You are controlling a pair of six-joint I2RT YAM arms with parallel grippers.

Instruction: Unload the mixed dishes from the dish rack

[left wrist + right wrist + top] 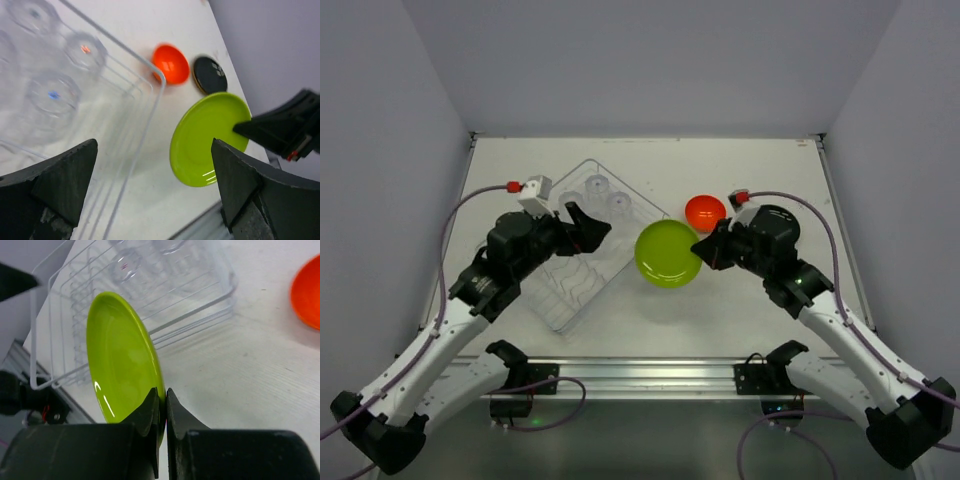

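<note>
A glossy, round lime-green plate [667, 254] is pinched at its right rim by the right gripper [702, 250] at centre frame, just right of the clear, wire-ridged plastic dish rack [560, 318]. Small clear tumblers [619, 204] are seen in the rack's upper end. A glossy orange-red bowl [705, 211] is set on the white table [760, 320], above the plate. The left gripper [590, 226] is spread wide over the rack, its arm bent.

A white bench [750, 310] carried everything, its surface matt and faintly grained. Toward its far right part lay a black round disc [210, 74], flat on the bench, with a thin pale rim and a few small pale marks on its face. A silver metal rail [640, 372] ran along the near edge. Plain pale grey walls [650, 60] closed in the back and both sides.
</note>
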